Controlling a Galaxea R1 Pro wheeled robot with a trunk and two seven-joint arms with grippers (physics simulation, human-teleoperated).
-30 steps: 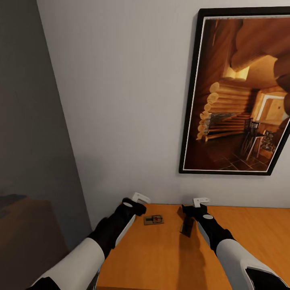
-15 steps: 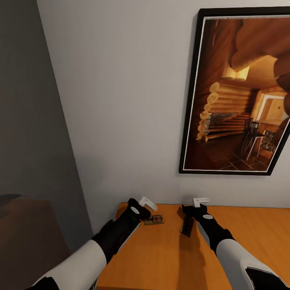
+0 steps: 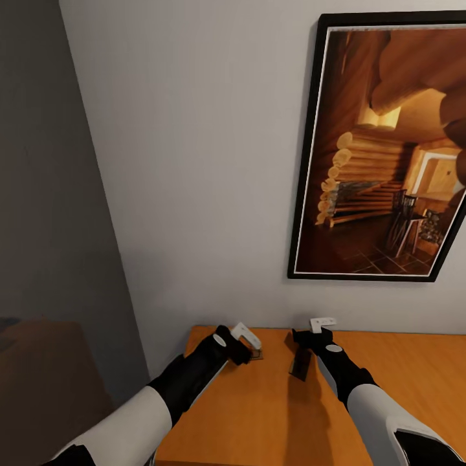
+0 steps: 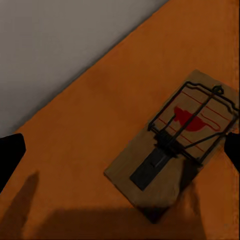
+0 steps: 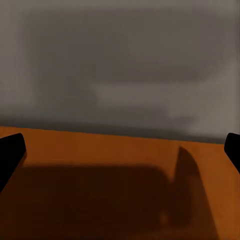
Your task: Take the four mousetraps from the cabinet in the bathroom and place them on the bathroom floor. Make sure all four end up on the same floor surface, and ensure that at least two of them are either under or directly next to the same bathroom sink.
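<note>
One mousetrap [image 4: 175, 145], a small wooden slab with a wire spring and a red mark, lies flat on the orange-brown cabinet top [image 3: 272, 414] close to the wall. My left gripper [image 3: 249, 353] hovers right over it and is open. In the left wrist view the left gripper [image 4: 120, 152] has its black fingertips [image 4: 10, 152] far apart, with the trap nearer the other one. In the head view just a sliver of the mousetrap [image 3: 257, 355] shows past the hand. My right gripper [image 3: 296, 355] hangs open and empty just to the right, over cabinet top [image 5: 120, 200] where a second mousetrap lies in shadow.
A grey wall [image 3: 207, 194] rises directly behind the cabinet, and a large framed cabin picture [image 3: 388, 149] hangs on it above the right side. The cabinet's left edge [image 3: 178, 388] drops off beside my left forearm. A dim brown surface [image 3: 45, 388] lies lower left.
My left arm has moved to the right and down, so its gripper now covers the mousetrap that lay in plain sight. The right arm has not moved.
</note>
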